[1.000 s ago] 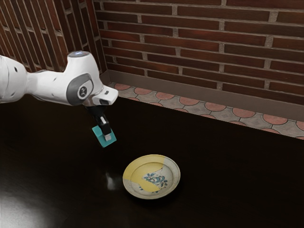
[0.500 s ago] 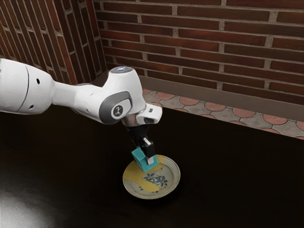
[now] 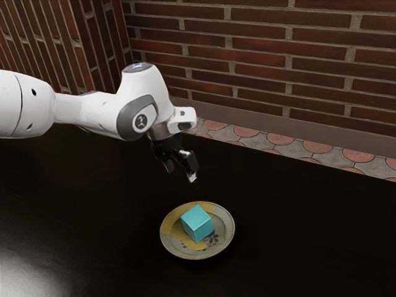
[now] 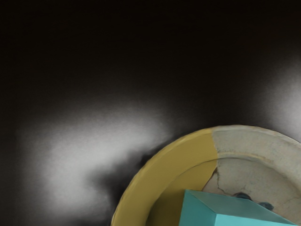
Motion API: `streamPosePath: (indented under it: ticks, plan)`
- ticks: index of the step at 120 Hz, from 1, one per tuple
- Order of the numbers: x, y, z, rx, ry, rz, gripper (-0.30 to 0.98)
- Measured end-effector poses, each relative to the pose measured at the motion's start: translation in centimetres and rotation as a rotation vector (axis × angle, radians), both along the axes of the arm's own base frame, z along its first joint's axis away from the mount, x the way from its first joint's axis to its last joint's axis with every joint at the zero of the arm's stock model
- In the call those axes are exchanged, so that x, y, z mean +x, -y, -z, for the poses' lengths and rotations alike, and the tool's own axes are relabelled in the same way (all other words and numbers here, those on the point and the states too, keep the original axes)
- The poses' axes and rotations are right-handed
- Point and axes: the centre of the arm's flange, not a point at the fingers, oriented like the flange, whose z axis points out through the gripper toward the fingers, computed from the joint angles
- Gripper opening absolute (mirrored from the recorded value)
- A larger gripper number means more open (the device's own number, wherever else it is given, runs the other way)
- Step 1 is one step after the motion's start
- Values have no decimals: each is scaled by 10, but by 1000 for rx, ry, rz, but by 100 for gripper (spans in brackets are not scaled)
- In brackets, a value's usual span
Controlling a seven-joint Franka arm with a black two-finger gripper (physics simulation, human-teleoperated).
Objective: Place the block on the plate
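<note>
nearest the exterior camera, you have the round yellow-and-grey ceramic plate [image 3: 168, 238] on the glossy black table [image 3: 297, 247], with the solid teal block [image 3: 197, 223] resting inside its rim. beyond it, your black two-finger gripper [image 3: 180, 174] hangs above (apart from the block), fingers spread wide; farthest back stands the reddish-brown brick wall [image 3: 260, 59].

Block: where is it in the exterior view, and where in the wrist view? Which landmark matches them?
Exterior view: the block is below the picture's centre, on the plate.
Wrist view: the block is inside the plate's rim, partly cut off by the picture's edge.
Shared landmark: the yellow patch on the plate.
</note>
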Motion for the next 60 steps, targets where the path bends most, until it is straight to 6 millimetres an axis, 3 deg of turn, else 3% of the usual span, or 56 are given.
streamPosePath:
  ticks: [13, 28, 60]
  plan:
    - [16, -53, -36, 8, 53, -109, 66]
    - [19, -91, -62, 34, 69, -158, 67]
    - [-13, -107, -134, 102, 112, -130, 68]
